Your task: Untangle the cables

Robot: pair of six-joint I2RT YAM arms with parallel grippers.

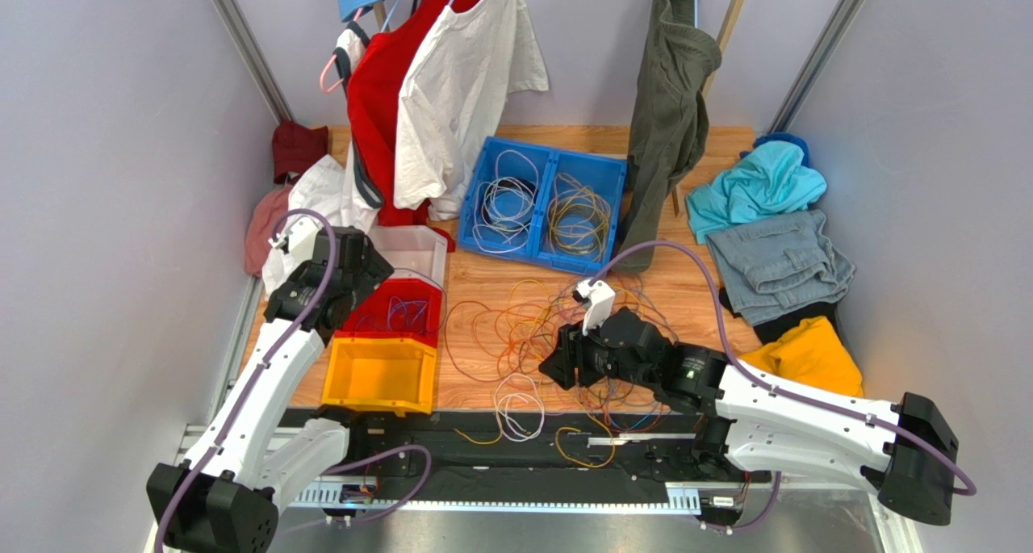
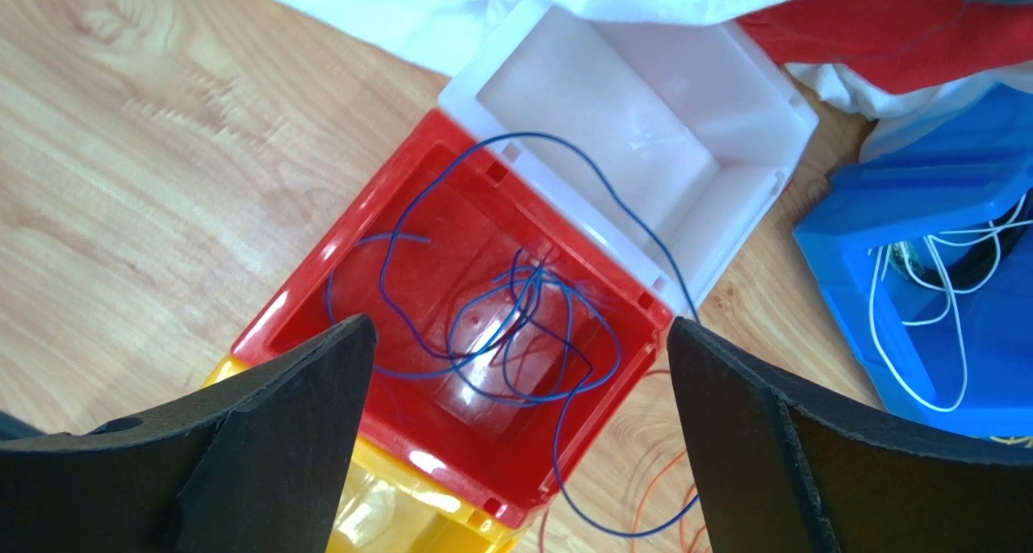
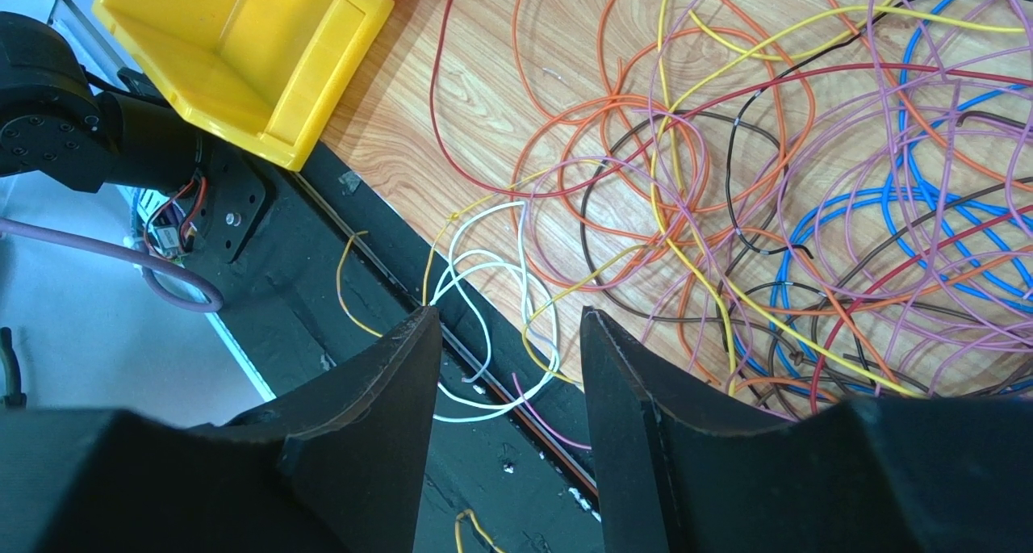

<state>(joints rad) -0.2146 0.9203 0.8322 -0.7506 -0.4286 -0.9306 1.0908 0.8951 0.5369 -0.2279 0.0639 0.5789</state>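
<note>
The cables [image 1: 534, 335] lie as a tangled heap of orange, yellow, purple, blue, red and dark strands on the wooden table, and fill the right wrist view [image 3: 776, 190]. A white cable [image 3: 467, 262] loops over the table's front edge. My right gripper [image 3: 509, 315] is open and empty above that white loop, at the heap's near left side [image 1: 548, 365]. My left gripper [image 2: 519, 324] is open and empty above the red bin [image 2: 461, 438], which holds a thin blue cable [image 2: 524, 284]. A loop of that cable hangs out over the rim.
A yellow bin [image 1: 378, 375] sits in front of the red bin [image 1: 394, 311] and a white bin [image 1: 412, 253] behind it. A blue tray [image 1: 552, 160] holds white and yellowish cable coils. Hung shirts [image 1: 467, 81] and piled clothes [image 1: 776, 262] border the back and right.
</note>
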